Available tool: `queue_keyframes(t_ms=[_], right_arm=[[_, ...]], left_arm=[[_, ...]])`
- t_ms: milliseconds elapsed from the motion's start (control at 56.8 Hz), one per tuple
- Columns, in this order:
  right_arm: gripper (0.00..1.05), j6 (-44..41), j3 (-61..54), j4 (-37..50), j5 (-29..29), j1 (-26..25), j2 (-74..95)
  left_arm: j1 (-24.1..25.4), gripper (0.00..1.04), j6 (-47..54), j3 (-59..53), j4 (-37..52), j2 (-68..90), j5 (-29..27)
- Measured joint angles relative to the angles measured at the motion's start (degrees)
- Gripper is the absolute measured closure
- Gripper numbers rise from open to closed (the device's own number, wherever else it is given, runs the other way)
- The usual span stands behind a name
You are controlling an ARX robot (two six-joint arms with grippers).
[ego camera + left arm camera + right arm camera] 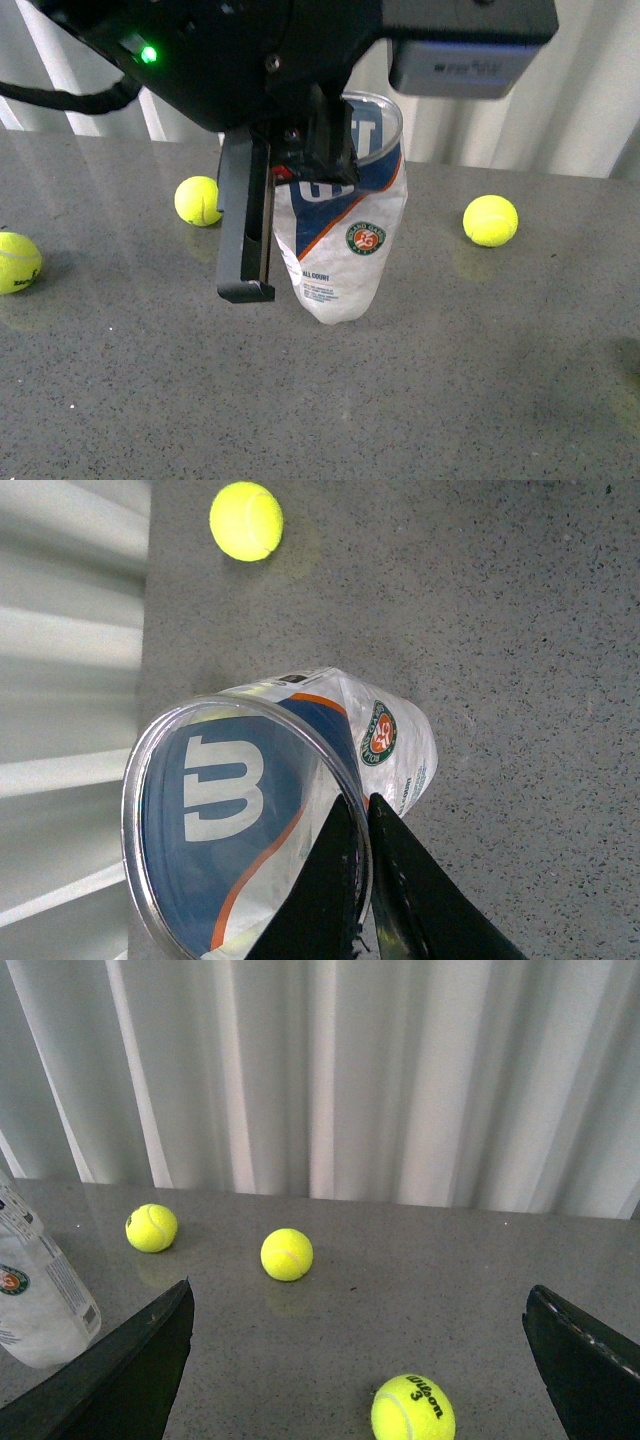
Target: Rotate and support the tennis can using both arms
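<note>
- Front view — tennis can stands mouth-up at the middle of the grey counter, leaning a little, with its round badge facing the camera.
- The left arm, black with a green light lit, hangs over the can from 12 o'clock. One long flat finger points down just beside the can at its 9 o'clock, outside the wall. A second black part sits at the rim.
- One tennis ball lies near the can at its 10 o'clock. A second ball is well apart at 3 o'clock, and a third ball is far out at 9 o'clock, at the frame's edge.
- Left wrist view — the left hand is clamped on the can's clear wall at the rim. One finger is inside the mouth and the other outside, their tips nearly together with the wall between them.
- The white W of the label shows through the open mouth. One ball lies on the counter beyond the can, apart from it.
- Right wrist view: the right hand has its fingers spread wide over the counter. The can's lower part shows near one finger, not touching it.
- Three balls lie on the counter ahead of this hand, with a pleated white curtain behind them.
</note>
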Motion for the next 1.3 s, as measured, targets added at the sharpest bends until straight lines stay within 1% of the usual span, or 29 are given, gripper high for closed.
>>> queue_keyframes(t_ms=[247, 581, 599, 670, 740, 775, 863, 899, 952, 1022, 1040, 1093, 1128, 1198, 1304], right_arm=[[0.07, 0.0, 0.0, 0.0, 0.0, 0.0, 0.0], [0.07, 0.0, 0.0, 0.0, 0.0, 0.0, 0.0], [0.07, 0.0, 0.0, 0.0, 0.0, 0.0, 0.0], [0.07, 0.0, 0.0, 0.0, 0.0, 0.0, 0.0], [0.07, 0.0, 0.0, 0.0, 0.0, 0.0, 0.0], [0.07, 0.0, 0.0, 0.0, 0.0, 0.0, 0.0], [0.07, 0.0, 0.0, 0.0, 0.0, 0.0, 0.0], [0.07, 0.0, 0.0, 0.0, 0.0, 0.0, 0.0], [0.07, 0.0, 0.0, 0.0, 0.0, 0.0, 0.0], [0.07, 0.0, 0.0, 0.0, 0.0, 0.0, 0.0], [0.07, 0.0, 0.0, 0.0, 0.0, 0.0, 0.0], [0.07, 0.0, 0.0, 0.0, 0.0, 0.0, 0.0], [0.07, 0.0, 0.0, 0.0, 0.0, 0.0, 0.0], [0.07, 0.0, 0.0, 0.0, 0.0, 0.0, 0.0], [0.07, 0.0, 0.0, 0.0, 0.0, 0.0, 0.0]], left_arm=[[0.0, 1.01, 3.7, -0.8, 1.5, 4.5, -2.3], [2.3, 1.0, 5.3, 0.9, 1.3, 6.5, -2.1], [2.4, 0.99, 5.4, 0.9, 1.4, 6.6, -2.1], [2.8, 0.81, 5.4, 1.0, 2.1, 7.5, -2.6], [2.9, 0.71, 5.3, 1.0, 2.2, 7.7, -2.6], [3.1, 0.63, 5.3, 1.0, 2.3, 7.8, -2.6], [3.1, 0.51, 5.3, 1.0, 2.3, 7.8, -2.6], [3.2, 0.44, 5.3, 1.0, 2.3, 7.8, -2.5], [3.2, 0.37, 5.3, 1.0, 2.3, 7.8, -2.5], [3.3, 0.22, 5.3, 1.0, 2.1, 7.8, -2.1], [3.3, 0.21, 5.3, 1.0, 2.1, 7.8, -2.1], [3.4, 0.08, 5.2, 1.0, 2.1, 7.7, -2.0], [3.5, 0.05, 5.2, 1.0, 2.0, 7.6, -2.0], [3.6, 0.08, 5.0, 1.0, 2.0, 7.3, -1.6], [4.0, 0.07, 4.2, 1.0, 2.1, 6.1, -0.9]])
